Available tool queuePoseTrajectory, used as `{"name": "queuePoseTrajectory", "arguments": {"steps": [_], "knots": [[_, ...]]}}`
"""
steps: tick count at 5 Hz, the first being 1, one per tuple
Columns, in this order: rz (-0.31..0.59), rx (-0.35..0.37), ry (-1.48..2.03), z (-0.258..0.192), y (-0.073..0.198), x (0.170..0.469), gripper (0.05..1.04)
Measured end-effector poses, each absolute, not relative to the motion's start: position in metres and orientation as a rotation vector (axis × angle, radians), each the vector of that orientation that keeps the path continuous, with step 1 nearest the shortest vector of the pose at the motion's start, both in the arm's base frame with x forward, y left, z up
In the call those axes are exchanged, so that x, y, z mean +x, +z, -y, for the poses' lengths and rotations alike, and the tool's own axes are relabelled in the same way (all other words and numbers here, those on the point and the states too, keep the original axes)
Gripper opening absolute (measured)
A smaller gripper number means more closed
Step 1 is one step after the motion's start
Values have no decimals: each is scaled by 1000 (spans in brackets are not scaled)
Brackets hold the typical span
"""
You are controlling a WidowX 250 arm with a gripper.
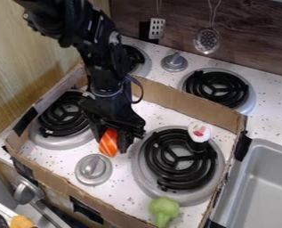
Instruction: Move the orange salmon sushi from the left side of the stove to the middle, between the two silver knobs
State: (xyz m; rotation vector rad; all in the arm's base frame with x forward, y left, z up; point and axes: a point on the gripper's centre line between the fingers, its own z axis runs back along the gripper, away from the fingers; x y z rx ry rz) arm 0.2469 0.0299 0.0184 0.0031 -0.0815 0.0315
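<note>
Green broccoli: toy broccoli [163, 210] lies by the near corner of the cardboard border [95, 197], its stem pointing toward the near edge.
Front knob: grey stove knob [94, 169], just nearer than the gripper.
Orange piece: white-striped toy salmon sushi [108, 143], upright between the front burners, behind the knob.
Black gripper: hangs over the stovetop [122, 178]; its fingers [111, 144] stand on either side of the sushi and look clamped on it.
Hold: a grasp, I judge; any move of the piece calls for a steady grip and room around the knob.
Right front burner: black coil [161, 171] with a dark toy sushi roll [198, 137], white-topped, standing at its far side.
Left front burner: black coil [55, 119], beside the arm.
Far side: two more burners, another knob [174, 61], and a slotted turner [157, 28] and skimmer [206, 41] against the wood-look wall.
Hard to make out: the sushi's sides, behind the fingers; whether its base touches the stovetop; the back left burner, partly behind the arm; the sink [263, 187], cut off at right.
</note>
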Motion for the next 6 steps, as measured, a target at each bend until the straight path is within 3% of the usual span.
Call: {"name": "queuePoseTrajectory", "arguments": {"steps": [1, 2, 3, 5, 6], "knots": [[92, -9, 43, -29, 18, 252, 891], [94, -13, 51, -29, 19, 257, 1022], [80, 21, 66, -34, 31, 256, 1014], [104, 98, 82, -33, 91, 246, 1013], [100, 103, 93, -28, 110, 234, 1013]]}}
